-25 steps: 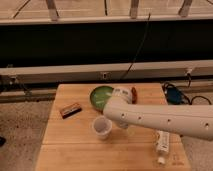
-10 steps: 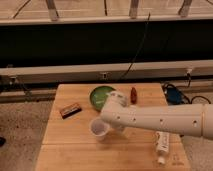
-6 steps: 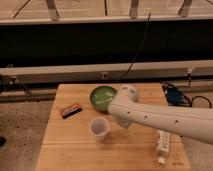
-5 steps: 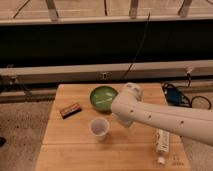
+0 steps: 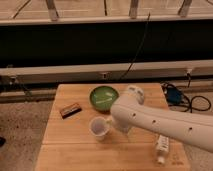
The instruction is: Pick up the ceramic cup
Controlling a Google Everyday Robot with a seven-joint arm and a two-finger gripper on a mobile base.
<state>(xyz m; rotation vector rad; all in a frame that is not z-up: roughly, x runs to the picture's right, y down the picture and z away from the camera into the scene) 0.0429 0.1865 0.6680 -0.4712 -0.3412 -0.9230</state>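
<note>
Beside ceramic cup (image 5: 99,127), tool (image 5: 113,122) farther back

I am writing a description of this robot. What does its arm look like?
The arm is a thick, smooth, off-white tube with rounded joints and small dark dots along its side. No cables or labels show on it. The tool sits at its end, beside the ceramic cup, mostly hidden.

The gripper (image 5: 111,122) sat below frame center, just right of the cup (image 5: 99,128). The bowl (image 5: 103,97) crowded close above it, the arm (image 5: 160,122) blocked the right; bare table (image 5: 65,145) lay left and below the cup.
</note>
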